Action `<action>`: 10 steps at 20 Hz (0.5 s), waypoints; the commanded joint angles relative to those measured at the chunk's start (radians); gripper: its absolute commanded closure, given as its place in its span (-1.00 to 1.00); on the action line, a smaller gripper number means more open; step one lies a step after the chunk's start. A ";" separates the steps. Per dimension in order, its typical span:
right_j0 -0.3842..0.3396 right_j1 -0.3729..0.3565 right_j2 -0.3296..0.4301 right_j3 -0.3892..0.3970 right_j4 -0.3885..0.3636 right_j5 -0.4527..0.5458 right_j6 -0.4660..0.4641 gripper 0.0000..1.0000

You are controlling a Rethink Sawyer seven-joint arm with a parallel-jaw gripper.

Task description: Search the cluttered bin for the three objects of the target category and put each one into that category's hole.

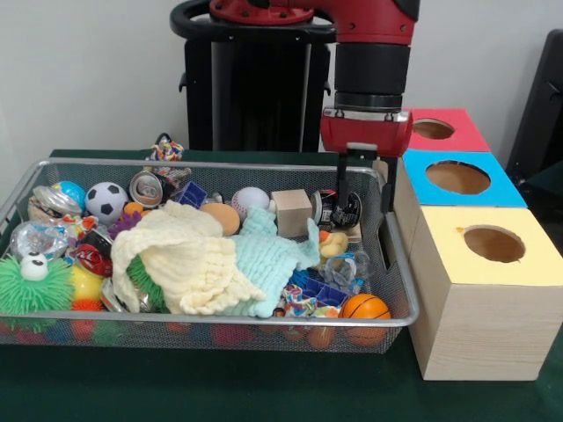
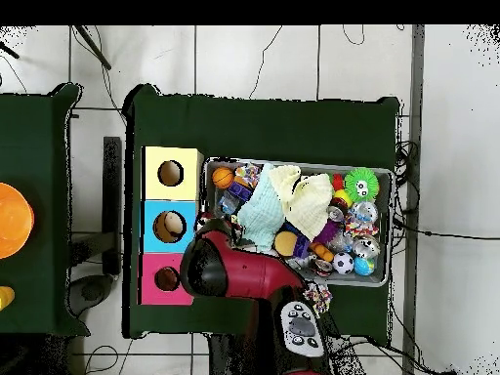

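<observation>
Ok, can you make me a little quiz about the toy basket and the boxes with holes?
1. True or false: the yellow cloth lies on top of the toys in the wire basket.
2. Which box is closest to the camera in the front view? A red box B blue box C yellow box
3. Fill in: the little basketball sits in the basket's corner next to the ____ box.

Key: 1 true; 2 C; 3 yellow.
</observation>
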 commanded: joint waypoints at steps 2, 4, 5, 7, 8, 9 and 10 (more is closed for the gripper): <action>-0.043 0.076 0.076 0.040 -0.053 -0.066 0.149 -1.00; -0.033 0.106 0.060 0.021 -0.056 -0.093 0.150 -1.00; -0.032 0.116 0.058 0.016 -0.057 -0.098 0.150 -1.00; -0.037 0.131 0.061 0.016 -0.063 -0.104 0.152 -1.00; -0.035 0.138 0.056 0.010 -0.063 -0.097 0.147 -1.00; -0.033 0.140 0.052 0.007 -0.063 -0.091 0.144 -1.00; -0.031 0.144 0.047 0.007 -0.065 -0.083 0.139 -1.00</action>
